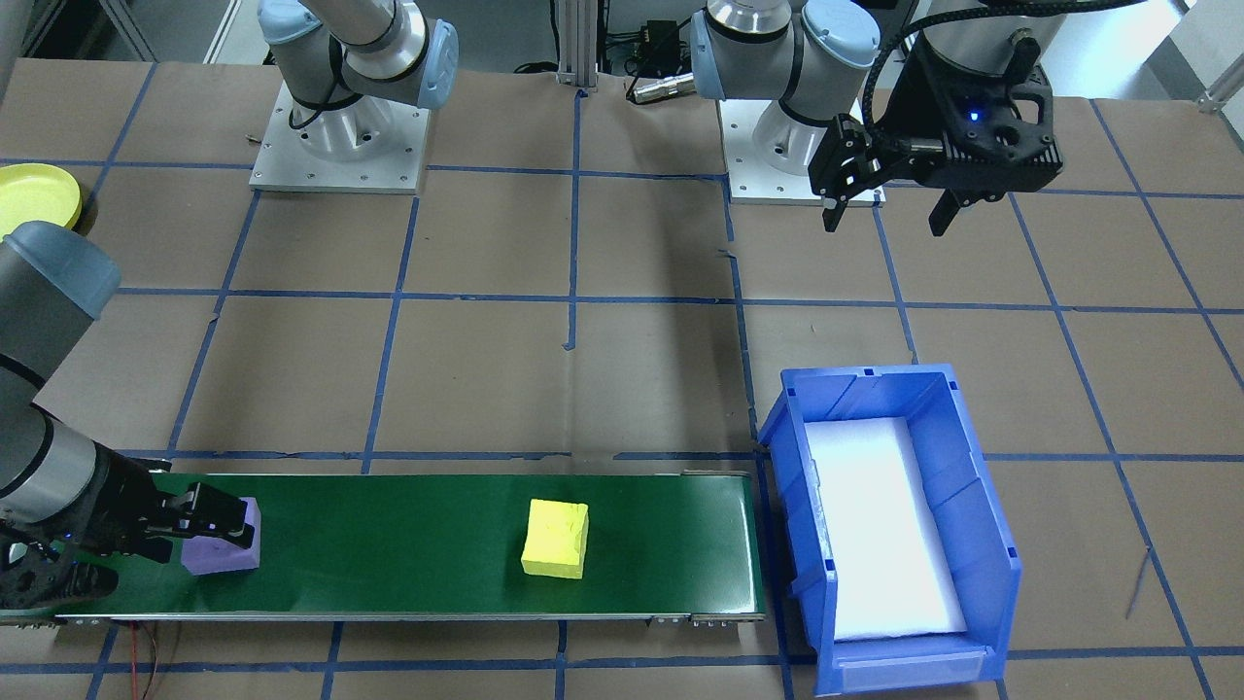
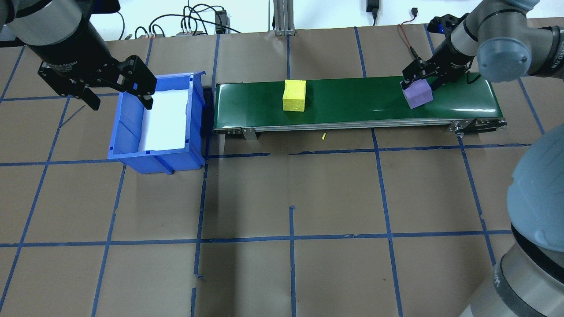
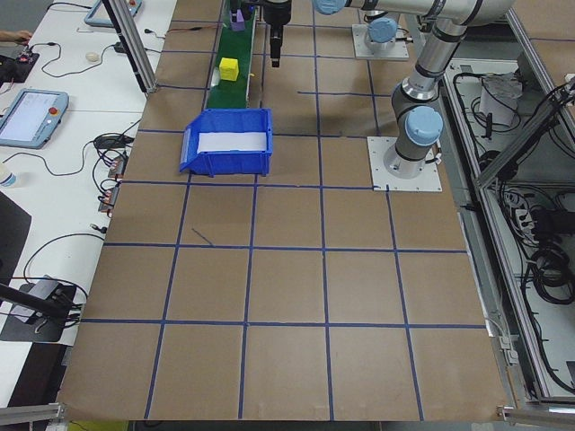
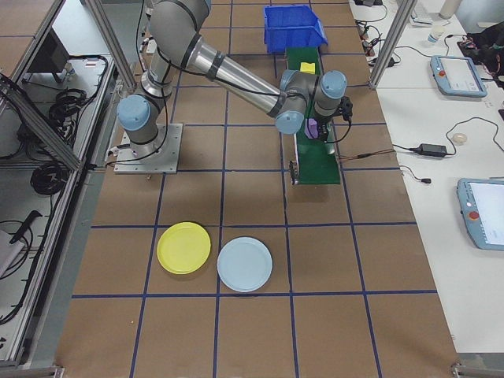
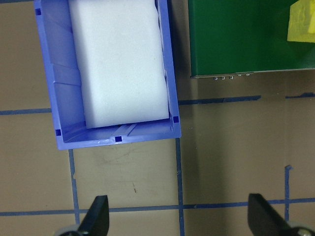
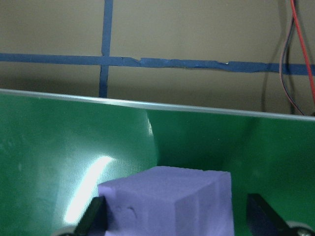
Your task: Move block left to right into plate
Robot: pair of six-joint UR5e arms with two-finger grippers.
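Observation:
A purple block point(image 1: 225, 558) point(image 2: 419, 95) point(image 6: 167, 196) rests on the green conveyor belt point(image 1: 408, 544) at its end on the robot's right. My right gripper point(image 1: 219, 525) point(image 2: 421, 83) point(image 6: 177, 221) is open and straddles it; one finger touches its side and the other stands slightly off. A yellow block point(image 1: 555, 539) point(image 2: 294, 95) lies mid-belt. The yellow plate point(image 1: 34, 194) point(image 4: 183, 247) sits on the table far from the belt, on the robot's right. My left gripper point(image 1: 886, 226) point(image 2: 121, 105) point(image 5: 174, 221) hangs open and empty beside the blue bin.
A blue bin point(image 1: 972, 486) point(image 2: 128, 145) with white foam inside stands against the belt's left end. A light blue plate point(image 4: 244, 264) lies next to the yellow plate. Blue tape lines grid the brown table. A red wire runs behind the belt.

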